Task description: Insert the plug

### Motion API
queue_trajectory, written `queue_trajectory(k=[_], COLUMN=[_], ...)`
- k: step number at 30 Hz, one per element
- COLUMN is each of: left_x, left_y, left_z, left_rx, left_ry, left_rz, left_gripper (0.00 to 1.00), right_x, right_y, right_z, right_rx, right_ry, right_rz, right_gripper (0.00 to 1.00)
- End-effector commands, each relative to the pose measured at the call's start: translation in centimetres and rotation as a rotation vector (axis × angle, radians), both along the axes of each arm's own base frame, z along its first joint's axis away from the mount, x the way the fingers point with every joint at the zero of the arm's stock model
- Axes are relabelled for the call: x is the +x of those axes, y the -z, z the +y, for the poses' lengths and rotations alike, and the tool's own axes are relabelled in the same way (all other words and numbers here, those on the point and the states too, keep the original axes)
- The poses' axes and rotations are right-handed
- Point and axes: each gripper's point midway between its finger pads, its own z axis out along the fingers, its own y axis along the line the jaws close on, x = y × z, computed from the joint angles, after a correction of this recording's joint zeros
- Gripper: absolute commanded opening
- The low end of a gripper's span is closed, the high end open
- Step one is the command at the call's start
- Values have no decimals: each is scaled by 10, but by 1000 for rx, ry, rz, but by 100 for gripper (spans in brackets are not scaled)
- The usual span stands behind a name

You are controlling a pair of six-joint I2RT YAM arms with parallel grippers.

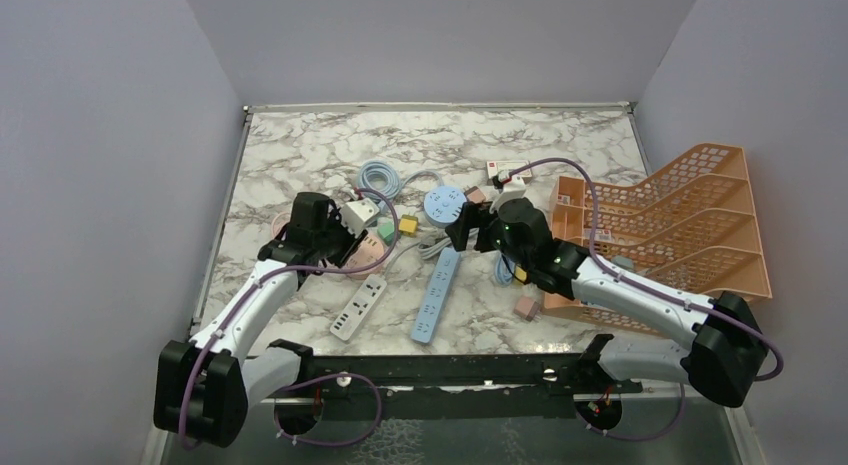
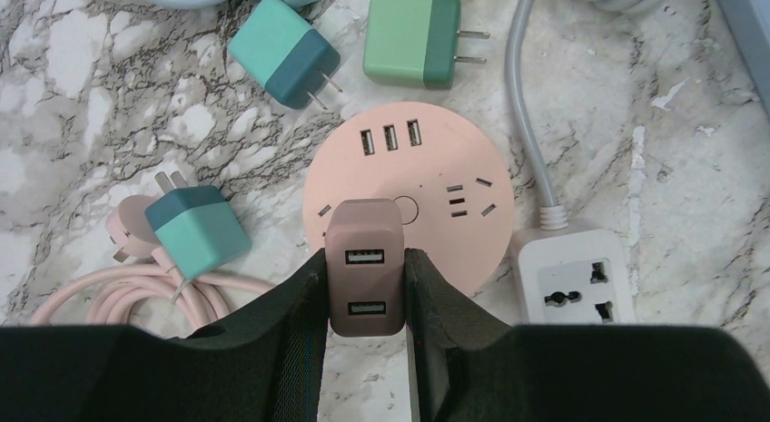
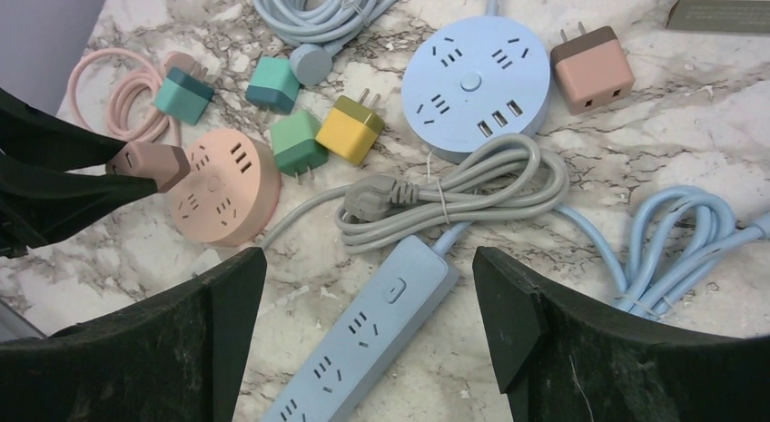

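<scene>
Mauve, smooth, boxy charger point(image 2: 365, 269) sits clamped in left end effector point(image 2: 365, 260); right end effector point(image 3: 368, 259) gapes.

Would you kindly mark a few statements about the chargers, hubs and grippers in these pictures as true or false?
1. The left gripper is shut on the brown charger. True.
2. The right gripper grips the blue power strip. False: its jaws stand wide open and empty above the strip.
3. The brown charger is held over the pink round hub. True.
4. The yellow charger is plugged into the blue round hub. False: it lies loose, apart from that hub.
</scene>
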Motion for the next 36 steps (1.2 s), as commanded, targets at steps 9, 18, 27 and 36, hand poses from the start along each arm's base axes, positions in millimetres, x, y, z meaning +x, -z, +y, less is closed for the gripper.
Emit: queue_trajectory(k=[9, 18, 27, 36], left_x=[19, 3, 27, 21], left_y=[8, 11, 27, 33], left_z=[12, -5, 33, 16], left_rx=[-26, -126, 36, -29], left_ry=[21, 93, -103, -35], left_rz=[39, 93, 62, 140], left_gripper=[0, 0, 0, 0], right_x=[27, 24, 20, 18], right_y=[-5, 1, 10, 11], right_z=[-9, -15, -17, -19], right_rx=[-60, -58, -57, -57], right_ry=[36, 42, 46, 50], right_rz=[-72, -59, -34, -32], right_gripper=[85, 85, 84, 84])
